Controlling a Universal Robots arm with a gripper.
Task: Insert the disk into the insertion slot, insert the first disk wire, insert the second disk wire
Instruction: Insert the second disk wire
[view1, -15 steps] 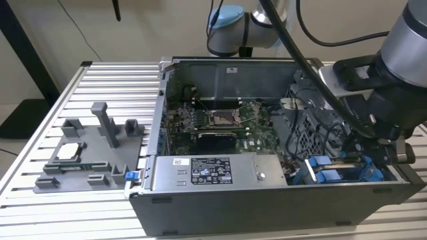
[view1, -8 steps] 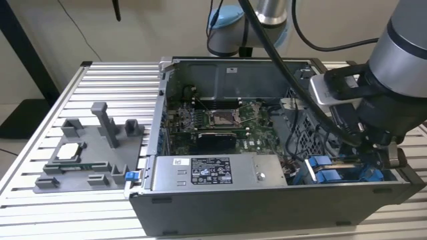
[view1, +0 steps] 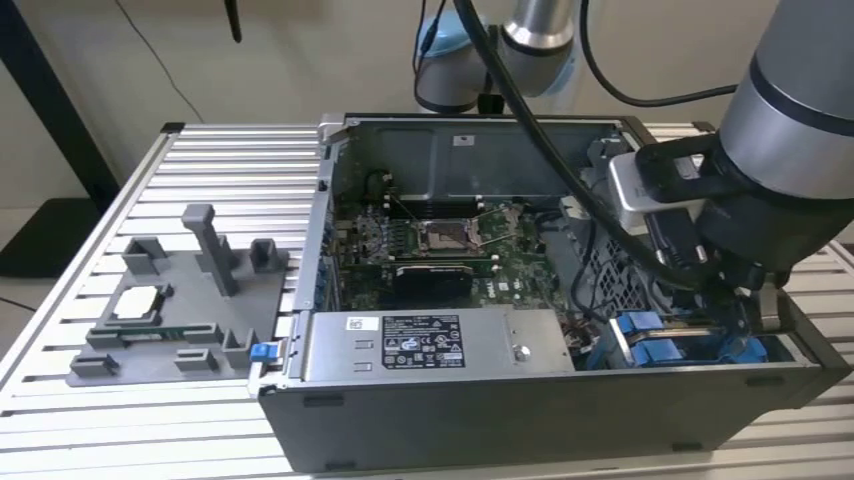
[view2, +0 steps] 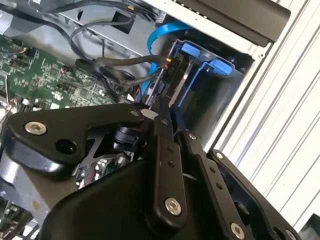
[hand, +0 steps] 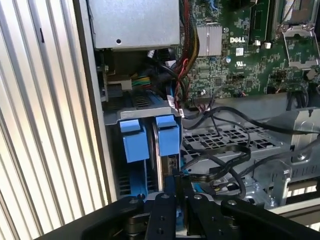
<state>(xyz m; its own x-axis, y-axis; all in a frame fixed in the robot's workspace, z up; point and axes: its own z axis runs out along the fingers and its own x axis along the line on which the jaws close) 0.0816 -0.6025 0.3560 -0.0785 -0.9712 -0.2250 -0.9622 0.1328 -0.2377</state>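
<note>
Disk (hand: 169, 162): sits edge-up in the drive bay at the case corner, blue carrier tabs upward; in the first wrist view only a thin strip of its metal edge shows between the blue parts.
Insertion slot (hand: 134, 140): grey bay with blue rails, next to the case wall; in the exterior view (view1: 667, 345) it lies at the near end of the case on the exterior view's right, partly hidden behind the arm.
Blue tabs: two counted in the first wrist view, side by side; two also in the second wrist view (view2: 207, 59).
Tool (view2: 167, 112): black fingers drawn close together, tips right at a dark connector with red and black wires by the disk's end; whether they actually pinch it, cannot tell. In the first wrist view (hand: 177, 182) the fingertips stand just beside the disk's edge.
Wires (hand: 220, 160): several black cables loop over the perforated grey plate beside the bay; a flat blue cable (view2: 160, 35) curves above the tabs. Exact count unclear, they overlap.
Hidden: disk label and connector face not visible; the tool body cuts off the lower bay.
Computer case (view1: 534, 420): one, open side up, motherboard (view1: 427, 240) and one grey power-supply box (view1: 414, 345) inside.
Grey fixture (view1: 174, 300): one, on the exterior view's left, well apart from the case.
Worktop (view1: 227, 170): ribbed aluminium slats.
Room: pale wall behind.
</note>
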